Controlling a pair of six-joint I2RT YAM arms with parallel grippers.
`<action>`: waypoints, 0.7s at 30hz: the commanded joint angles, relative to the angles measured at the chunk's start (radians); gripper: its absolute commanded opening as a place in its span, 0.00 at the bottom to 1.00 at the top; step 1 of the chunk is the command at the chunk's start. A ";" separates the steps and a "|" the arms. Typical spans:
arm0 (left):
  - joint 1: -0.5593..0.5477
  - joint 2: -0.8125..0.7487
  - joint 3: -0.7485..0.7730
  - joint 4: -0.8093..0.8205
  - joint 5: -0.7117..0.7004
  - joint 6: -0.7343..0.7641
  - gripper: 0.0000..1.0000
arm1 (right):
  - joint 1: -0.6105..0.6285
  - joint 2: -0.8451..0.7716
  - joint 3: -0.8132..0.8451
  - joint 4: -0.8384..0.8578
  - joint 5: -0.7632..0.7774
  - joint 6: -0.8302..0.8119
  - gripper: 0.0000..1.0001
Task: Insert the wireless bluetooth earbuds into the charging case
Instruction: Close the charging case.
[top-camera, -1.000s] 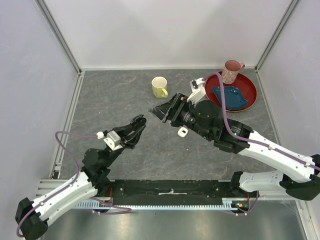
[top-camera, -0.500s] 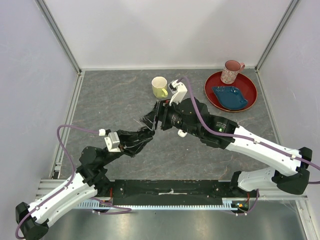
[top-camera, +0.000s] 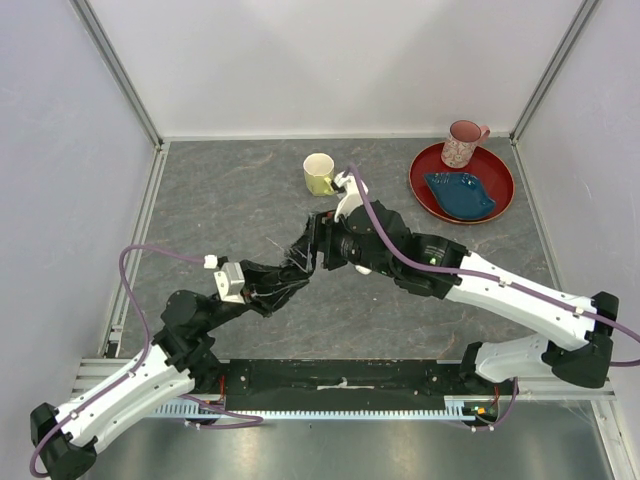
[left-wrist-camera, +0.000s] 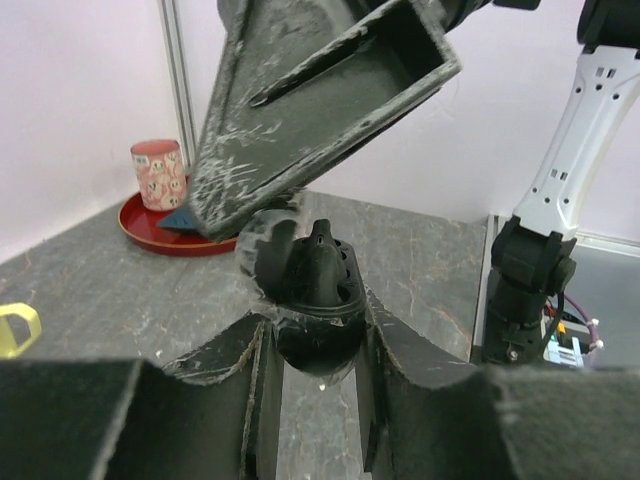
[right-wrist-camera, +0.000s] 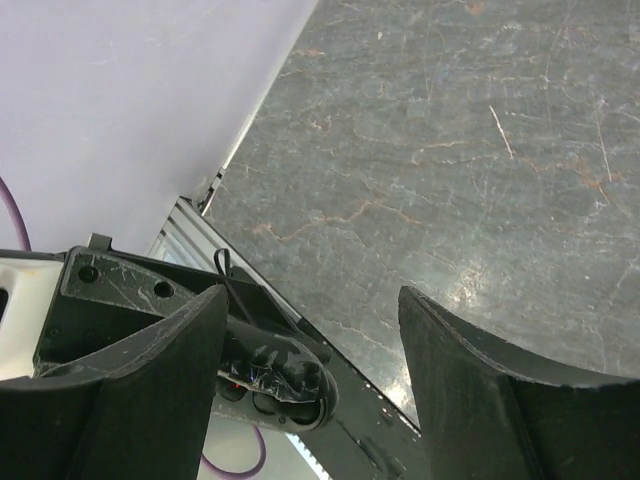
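Note:
My left gripper (left-wrist-camera: 315, 340) is shut on a round black charging case (left-wrist-camera: 310, 290) and holds it above the table. A black earbud (left-wrist-camera: 322, 240) pokes up from the case's top, among small sockets. My right gripper (right-wrist-camera: 310, 310) stands open with nothing held; the case (right-wrist-camera: 290, 375) shows low between its fingers, nearer the left one. In the left wrist view a right finger (left-wrist-camera: 320, 100) hangs just over the case. From above, the left gripper (top-camera: 296, 268) and the right gripper (top-camera: 308, 243) meet tip to tip at mid table. No white earbuds show.
A yellow mug (top-camera: 319, 174) stands just behind the right wrist. At the back right a red plate (top-camera: 500, 200) carries a blue piece (top-camera: 460, 193) and a pink cup (top-camera: 463, 143). A metal rail (top-camera: 140, 240) lines the table's left side.
The right arm has come down over mid table until its open jaws reach the left gripper's tip. The left gripper has shifted slightly right and toward the near edge, still gripping the case.

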 joint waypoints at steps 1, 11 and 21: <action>-0.001 -0.001 0.039 0.042 -0.052 -0.038 0.02 | 0.008 -0.066 -0.080 -0.025 -0.027 -0.001 0.75; -0.001 0.039 0.040 0.062 -0.124 -0.075 0.02 | 0.023 -0.109 -0.203 0.021 -0.037 0.031 0.75; 0.000 0.154 0.137 -0.284 -0.291 -0.193 0.02 | -0.023 -0.255 -0.251 -0.047 0.321 0.089 0.95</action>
